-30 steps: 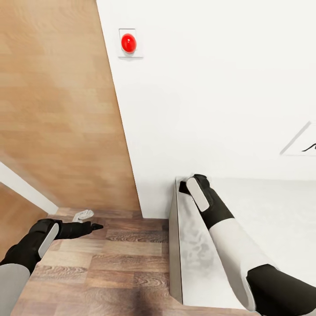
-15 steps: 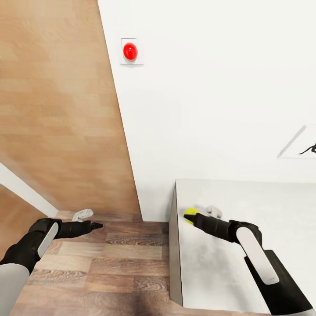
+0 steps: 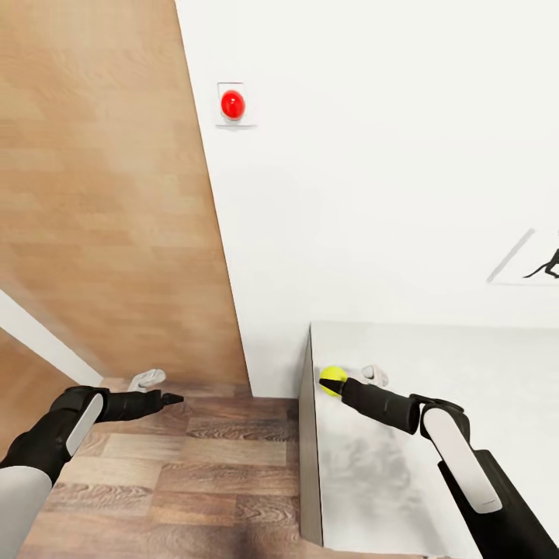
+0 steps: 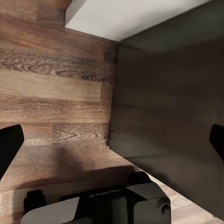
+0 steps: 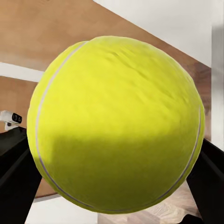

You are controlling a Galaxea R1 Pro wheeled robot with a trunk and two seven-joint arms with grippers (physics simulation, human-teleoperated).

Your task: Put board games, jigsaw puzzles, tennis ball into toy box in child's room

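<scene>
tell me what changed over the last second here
The right arm swung down from reaching toward the wall, and the right gripper now holds the tennis ball, shut on it, near the left end of the table. Over the last half second the ball rose slightly. The left gripper stayed open over the wood floor; the camera shifted a little.

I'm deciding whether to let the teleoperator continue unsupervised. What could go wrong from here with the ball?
The tennis ball sits between the right gripper fingers close to the table corner; if the grip slips, it could roll off onto the wood floor. The toy box isn't visible, so carrying may take a blind swing.
</scene>
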